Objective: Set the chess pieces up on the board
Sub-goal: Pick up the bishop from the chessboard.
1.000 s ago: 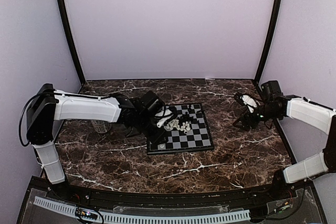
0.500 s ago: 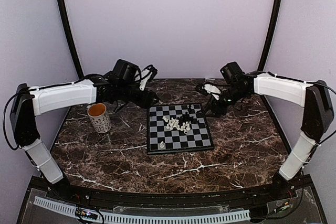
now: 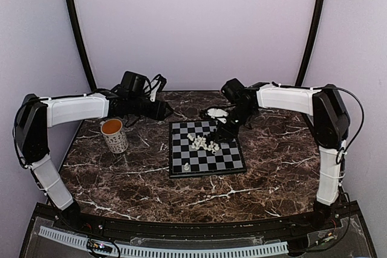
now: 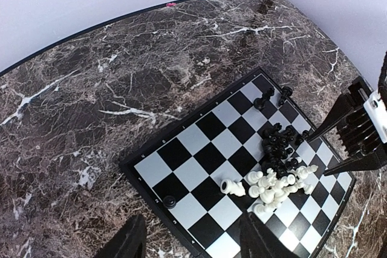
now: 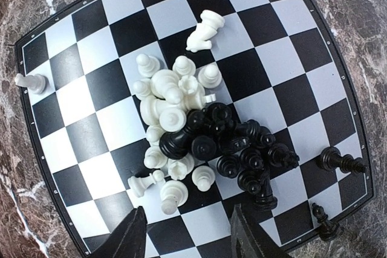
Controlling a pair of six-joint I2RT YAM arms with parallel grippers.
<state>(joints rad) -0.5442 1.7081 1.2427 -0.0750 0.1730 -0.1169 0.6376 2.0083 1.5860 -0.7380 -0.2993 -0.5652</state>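
Observation:
The board point(image 3: 207, 160) lies at the table's middle with its chess pieces heaped near the far side: a white pile point(image 5: 169, 104) touching a black pile point(image 5: 245, 149). A lone white pawn point(image 5: 30, 81) and a lone black pawn point(image 4: 170, 200) stand apart, and two black pieces point(image 5: 340, 161) sit near one edge. My right gripper point(image 5: 190, 240) hovers open above the board's far edge point(image 3: 227, 130), nothing between its fingers point(image 5: 130, 237). My left gripper point(image 4: 193, 243) is open and empty, off the board's far left corner point(image 3: 160, 110).
A patterned mug point(image 3: 113, 135) with an orange inside stands on the dark marble table point(image 3: 272, 173) left of the board. The right gripper's black fingers point(image 4: 357, 134) show at the board's far side in the left wrist view. Walls close in the back and sides.
The left arm has pulled back from the board's left side to the far left, uncovering the mug. The right arm has swung in from the right to the board's far edge.

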